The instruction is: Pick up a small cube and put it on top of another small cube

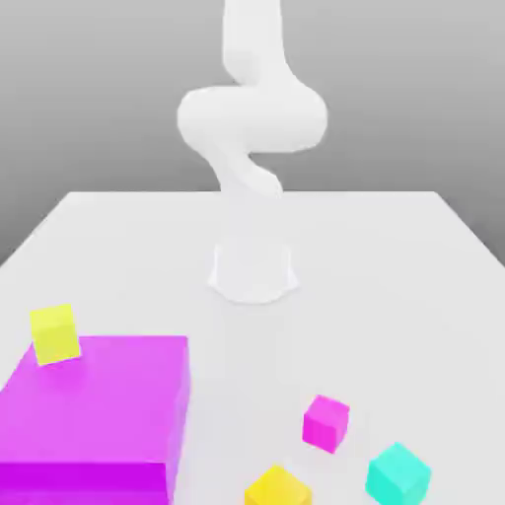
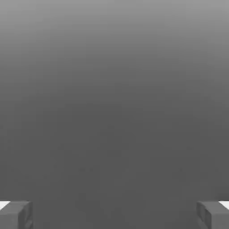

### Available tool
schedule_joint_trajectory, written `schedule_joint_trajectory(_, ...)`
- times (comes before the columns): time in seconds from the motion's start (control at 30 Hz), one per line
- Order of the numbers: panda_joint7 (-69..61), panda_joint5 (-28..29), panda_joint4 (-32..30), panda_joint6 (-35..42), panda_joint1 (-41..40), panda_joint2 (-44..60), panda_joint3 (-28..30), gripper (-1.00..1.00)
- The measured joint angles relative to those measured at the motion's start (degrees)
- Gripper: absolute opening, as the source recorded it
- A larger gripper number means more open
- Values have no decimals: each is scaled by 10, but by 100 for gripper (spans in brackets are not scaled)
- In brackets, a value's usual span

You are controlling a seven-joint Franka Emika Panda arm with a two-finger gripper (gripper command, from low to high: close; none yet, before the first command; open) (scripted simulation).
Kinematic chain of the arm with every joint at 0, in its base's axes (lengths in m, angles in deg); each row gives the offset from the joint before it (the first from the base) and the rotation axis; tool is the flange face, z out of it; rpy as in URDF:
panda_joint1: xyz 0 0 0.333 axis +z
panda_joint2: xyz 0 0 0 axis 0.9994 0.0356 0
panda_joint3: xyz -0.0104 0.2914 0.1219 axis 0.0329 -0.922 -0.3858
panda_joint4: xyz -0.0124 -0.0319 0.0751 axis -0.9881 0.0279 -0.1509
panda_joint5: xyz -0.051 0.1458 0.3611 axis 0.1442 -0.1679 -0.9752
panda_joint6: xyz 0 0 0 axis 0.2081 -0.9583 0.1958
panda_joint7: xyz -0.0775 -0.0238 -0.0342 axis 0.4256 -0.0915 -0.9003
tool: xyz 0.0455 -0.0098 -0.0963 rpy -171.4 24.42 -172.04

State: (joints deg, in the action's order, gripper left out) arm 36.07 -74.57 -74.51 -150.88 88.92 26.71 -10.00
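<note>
Golden cube (image 1: pixel 278 487), turquoise cube (image 1: pixel 398 475) outside jaws.

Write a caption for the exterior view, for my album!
A yellow cube sits on a big purple block near a white robot arm.

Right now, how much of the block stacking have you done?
None of it, by the look of things. The turquoise cube and the golden cube sit apart on the white table. The claw is open with nothing between its fingers. What's left: pick up the turquoise one and set it on the golden one.
</note>
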Motion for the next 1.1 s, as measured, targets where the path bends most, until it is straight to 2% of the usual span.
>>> schedule_joint_trajectory(0.9, -122, 48, -36, -192, 100, 565, -70, 0)
schedule_joint_trajectory(1.07, -111, 69, -20, -266, 121, 669, -50, 0)
schedule_joint_trajectory(1.1, -110, 72, -17, -275, 124, 680, -47, -100)
